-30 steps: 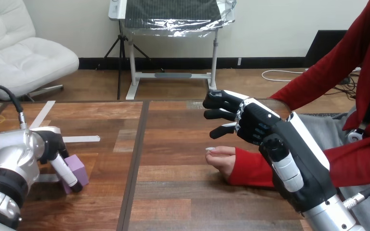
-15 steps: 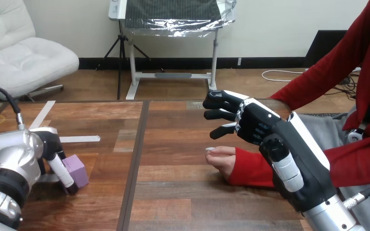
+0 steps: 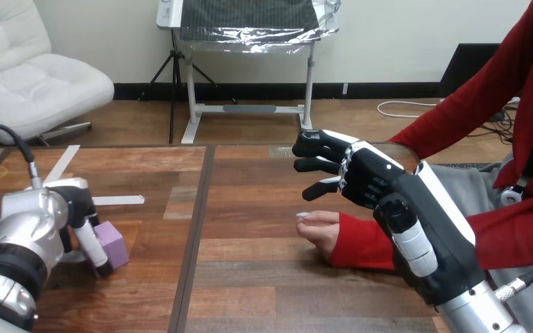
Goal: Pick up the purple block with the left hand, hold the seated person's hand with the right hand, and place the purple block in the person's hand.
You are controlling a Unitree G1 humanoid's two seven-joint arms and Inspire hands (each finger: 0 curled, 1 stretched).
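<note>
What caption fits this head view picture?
Left hand at the purple block, right hand open near the person's hand.

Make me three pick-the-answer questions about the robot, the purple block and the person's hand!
1. How is the right hand? A) gripping a cup B) open above the person's hand, apart C) curled into a fist
2. Where is the purple block? A) in the person's hand B) in the right hand C) on the table beside the left hand
3. What colour is the person's sleeve? A) blue B) red C) green
Answers: B, its fingers are spread with a gap below; C, it rests on the wood; B, the cloth is red.
</note>
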